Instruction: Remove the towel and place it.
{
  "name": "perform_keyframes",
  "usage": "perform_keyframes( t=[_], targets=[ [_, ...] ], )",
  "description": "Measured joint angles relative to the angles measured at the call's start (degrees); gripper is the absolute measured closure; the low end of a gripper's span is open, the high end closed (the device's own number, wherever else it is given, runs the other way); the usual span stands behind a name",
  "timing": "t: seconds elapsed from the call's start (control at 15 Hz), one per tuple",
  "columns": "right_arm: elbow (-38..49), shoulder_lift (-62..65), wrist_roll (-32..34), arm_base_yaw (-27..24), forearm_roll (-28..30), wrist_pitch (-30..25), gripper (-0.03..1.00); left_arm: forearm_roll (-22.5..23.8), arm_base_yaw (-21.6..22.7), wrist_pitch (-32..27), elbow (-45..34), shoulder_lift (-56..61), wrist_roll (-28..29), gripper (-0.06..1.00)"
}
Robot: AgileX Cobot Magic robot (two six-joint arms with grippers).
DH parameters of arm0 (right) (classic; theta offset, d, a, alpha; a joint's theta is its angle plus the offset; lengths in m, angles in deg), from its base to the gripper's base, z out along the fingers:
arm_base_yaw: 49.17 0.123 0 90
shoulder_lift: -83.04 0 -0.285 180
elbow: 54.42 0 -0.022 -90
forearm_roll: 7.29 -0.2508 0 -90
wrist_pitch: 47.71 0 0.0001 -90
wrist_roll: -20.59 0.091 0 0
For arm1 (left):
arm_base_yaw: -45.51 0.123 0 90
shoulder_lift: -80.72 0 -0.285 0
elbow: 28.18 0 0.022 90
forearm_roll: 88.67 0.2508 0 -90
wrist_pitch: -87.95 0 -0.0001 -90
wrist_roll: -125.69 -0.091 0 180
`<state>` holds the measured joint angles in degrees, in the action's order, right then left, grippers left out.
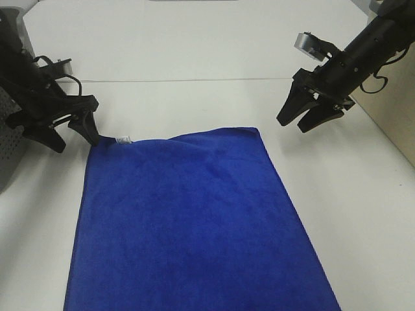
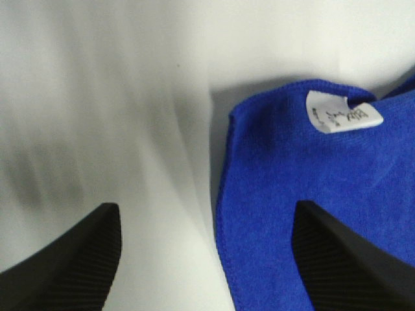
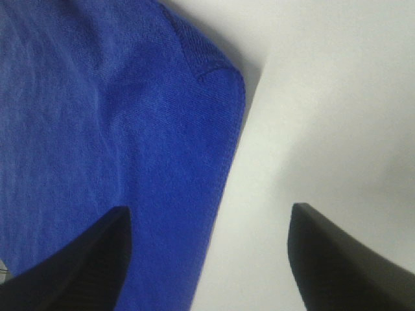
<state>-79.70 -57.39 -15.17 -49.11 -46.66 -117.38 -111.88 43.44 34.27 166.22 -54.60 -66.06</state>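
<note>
The royal-blue towel [image 1: 194,227] lies flat on the white table [image 1: 350,194] and runs off the near edge of the exterior view. Its white tag [image 1: 124,139] is at the far left corner. My left gripper [image 1: 76,140] is open at that corner, one finger touching or just above the towel's edge. In the left wrist view the towel's left edge lies between the open fingers [image 2: 71,259], and the tag beyond the right fingertip. My right gripper [image 1: 292,124] is open and empty, hovering just beyond the far right corner. The right wrist view shows that corner of the towel [image 3: 97,129] below the open fingers [image 3: 343,259].
A grey perforated object [image 1: 8,142] stands at the left edge behind my left arm. A tan board or box [image 1: 389,123] stands at the right edge. A seam [image 1: 194,81] crosses the table behind the towel.
</note>
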Motion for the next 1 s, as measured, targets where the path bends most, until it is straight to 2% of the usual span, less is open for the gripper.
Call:
perform_keyframes(
  t=[0.13,0.4,0.73,1.0],
  targets=[
    [-0.5,-1.9,-1.1,0.0,-1.8,0.1,0.29,-0.7,0.0,2.8,0.0,-0.2,-0.9,0.25],
    [-0.7,-4.6,-4.8,0.1,-4.1,5.3,0.29,-4.4,0.0,5.8,0.0,-1.0,-2.8,0.25],
    [-0.7,-6.7,-8.6,2.2,-5.0,8.5,0.29,-10.4,0.0,6.0,0.0,-4.0,-7.0,0.25],
    [-0.9,-7.5,-8.8,2.6,-6.7,9.6,0.29,-11.8,0.0,6.0,0.2,-4.5,-7.9,0.25]
  ],
)
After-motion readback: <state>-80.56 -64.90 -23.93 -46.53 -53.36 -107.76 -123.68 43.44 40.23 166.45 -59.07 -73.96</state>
